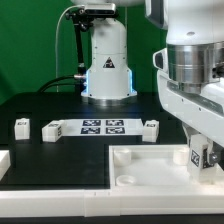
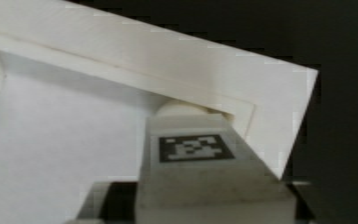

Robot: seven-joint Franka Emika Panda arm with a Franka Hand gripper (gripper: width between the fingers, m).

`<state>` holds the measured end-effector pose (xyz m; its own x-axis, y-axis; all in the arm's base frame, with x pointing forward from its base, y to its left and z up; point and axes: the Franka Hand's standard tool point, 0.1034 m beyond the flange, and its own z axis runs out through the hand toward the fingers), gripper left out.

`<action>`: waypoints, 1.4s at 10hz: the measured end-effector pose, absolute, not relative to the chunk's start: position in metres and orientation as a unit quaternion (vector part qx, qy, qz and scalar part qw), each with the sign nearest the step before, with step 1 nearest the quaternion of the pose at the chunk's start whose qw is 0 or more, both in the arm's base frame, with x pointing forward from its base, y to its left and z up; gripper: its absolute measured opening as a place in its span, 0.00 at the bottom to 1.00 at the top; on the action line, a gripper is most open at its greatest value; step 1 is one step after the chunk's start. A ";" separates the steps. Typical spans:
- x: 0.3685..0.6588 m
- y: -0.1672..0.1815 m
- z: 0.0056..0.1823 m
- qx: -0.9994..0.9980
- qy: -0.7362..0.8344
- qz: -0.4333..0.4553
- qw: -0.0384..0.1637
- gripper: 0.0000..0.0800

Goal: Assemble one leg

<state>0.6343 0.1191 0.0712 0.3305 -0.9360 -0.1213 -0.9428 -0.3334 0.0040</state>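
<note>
Clenched on the small white tagged plastic leg (image 2: pixel 194 150) at the wide flat white panel's (image 1: pixel 150 162) three-o'clock corner, the gripper (image 1: pixel 200 152) should, I judge, keep it upright and press straight down while seating it.

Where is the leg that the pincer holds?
The leg is at the exterior view's right, gripped by the pincer at a corner of the panel, right of the marker board.
</note>
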 end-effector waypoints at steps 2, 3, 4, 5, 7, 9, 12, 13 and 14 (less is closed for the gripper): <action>0.635 0.119 0.071 -0.834 0.549 0.049 0.036 0.64; 0.635 0.119 0.071 -0.857 0.512 0.047 0.038 0.78; 0.636 0.119 0.071 -0.887 0.457 0.043 0.041 0.78; 0.636 0.119 0.071 -0.921 0.386 0.037 0.044 0.80; 0.636 0.118 0.071 -0.961 0.271 0.031 0.045 0.81; 0.636 0.120 0.071 -0.982 0.182 0.027 0.048 0.81; 0.636 0.120 0.071 -0.999 0.002 0.017 0.040 0.81; 0.636 0.120 0.071 -0.998 -0.039 0.015 0.038 0.81; 0.636 0.119 0.071 -0.996 -0.075 0.014 0.038 0.81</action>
